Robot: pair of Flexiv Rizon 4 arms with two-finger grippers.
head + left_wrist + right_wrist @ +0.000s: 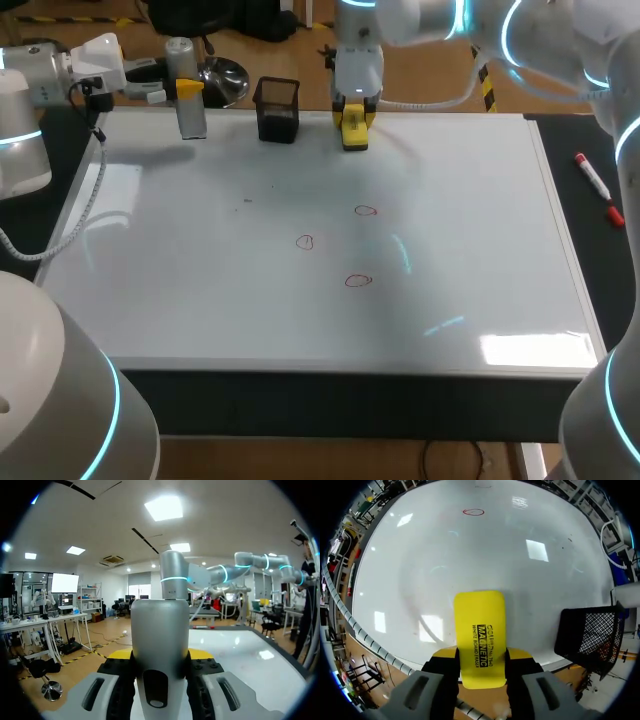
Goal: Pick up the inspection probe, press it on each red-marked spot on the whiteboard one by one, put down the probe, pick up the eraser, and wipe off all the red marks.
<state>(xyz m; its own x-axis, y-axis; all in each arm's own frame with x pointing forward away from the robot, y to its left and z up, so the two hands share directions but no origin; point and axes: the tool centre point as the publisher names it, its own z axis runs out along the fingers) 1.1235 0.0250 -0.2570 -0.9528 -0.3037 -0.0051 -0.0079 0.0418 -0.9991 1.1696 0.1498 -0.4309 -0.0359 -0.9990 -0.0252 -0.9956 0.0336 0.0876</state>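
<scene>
Eraser (480, 630) — yellow, clamped in the right gripper (481, 655) at the far edge of the whiteboard (200, 280); left gripper (160, 655) clamps the upright probe (160, 630) nearby. Wiping seems the step — next, drag it across 3 red marks (358, 281).

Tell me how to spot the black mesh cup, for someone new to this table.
Follow the far edge of the whiteboard. The black mesh cup stands there between the grey probe and the yellow eraser. It alone is dark, open-topped and held by nothing.
</scene>
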